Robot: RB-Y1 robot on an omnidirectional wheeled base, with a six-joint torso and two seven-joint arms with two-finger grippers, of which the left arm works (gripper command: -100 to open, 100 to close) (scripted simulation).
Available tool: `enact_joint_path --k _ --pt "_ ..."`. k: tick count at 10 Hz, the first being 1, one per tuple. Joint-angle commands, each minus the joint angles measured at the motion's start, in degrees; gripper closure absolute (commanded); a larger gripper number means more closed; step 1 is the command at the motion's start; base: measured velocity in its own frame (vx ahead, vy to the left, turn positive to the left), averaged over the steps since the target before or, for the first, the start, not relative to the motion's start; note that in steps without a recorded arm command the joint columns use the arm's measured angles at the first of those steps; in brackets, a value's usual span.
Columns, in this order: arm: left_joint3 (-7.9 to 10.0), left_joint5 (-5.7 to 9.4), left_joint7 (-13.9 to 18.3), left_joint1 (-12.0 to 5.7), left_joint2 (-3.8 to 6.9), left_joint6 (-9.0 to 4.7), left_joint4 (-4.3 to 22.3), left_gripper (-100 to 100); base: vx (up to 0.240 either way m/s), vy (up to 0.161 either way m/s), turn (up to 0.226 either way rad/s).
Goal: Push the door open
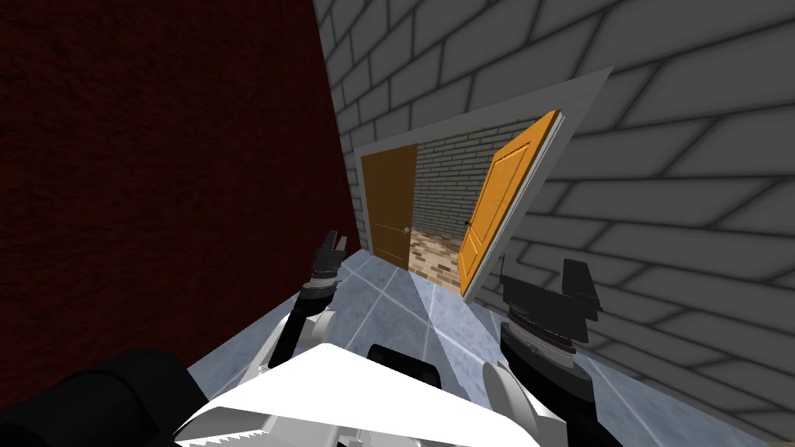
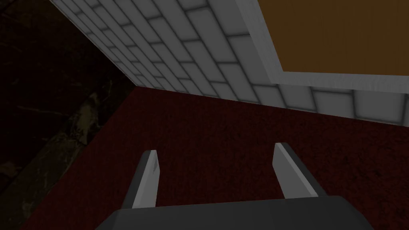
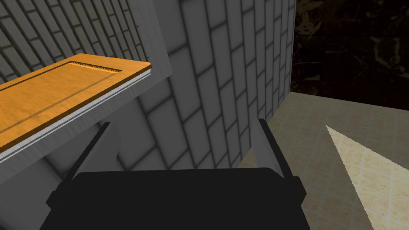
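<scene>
1. Facing an orange door [image 1: 501, 206] ahead and slightly right, hung in a pale grey frame [image 1: 582, 105] within a grey block wall [image 1: 683, 178]. Standing partly swung away, with a passage opening behind it.
2. Holding the right gripper [image 3: 183, 127] released, blades spread, raised close to the door's hinged side by the frame. Not poised to press the leaf; leverage looks better nearer the handle edge.
3. Carrying the left gripper [image 2: 215, 149] likewise released, low beside the dark red wall [image 2: 219, 131].
4. Reading the door as flat, smooth and wood-grained, with a shallow recessed panel and a pale edge strip.
5. Cannot tell whether the darker brown panel [image 1: 388, 206] with a small knob sits in the same frame or beyond it.
</scene>
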Motion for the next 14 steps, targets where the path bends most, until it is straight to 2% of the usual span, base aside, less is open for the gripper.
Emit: enact_joint_path --k 1,6,7,14 --pt "-0.45 1.53 1.41 -0.79 0.46 -0.64 2.22 -100 0.077 -0.017 -0.113" --pt "-1.44 4.91 4.52 -2.55 1.3 -2.04 7.14 -100 0.079 0.042 -0.103" --pt "-1.84 6.28 5.79 -3.26 1.61 -2.62 9.14 -100 0.099 0.036 -0.144" --pt "-3.7 12.65 11.65 -6.57 2.7 -5.27 18.4 -100 0.087 0.046 -0.121"
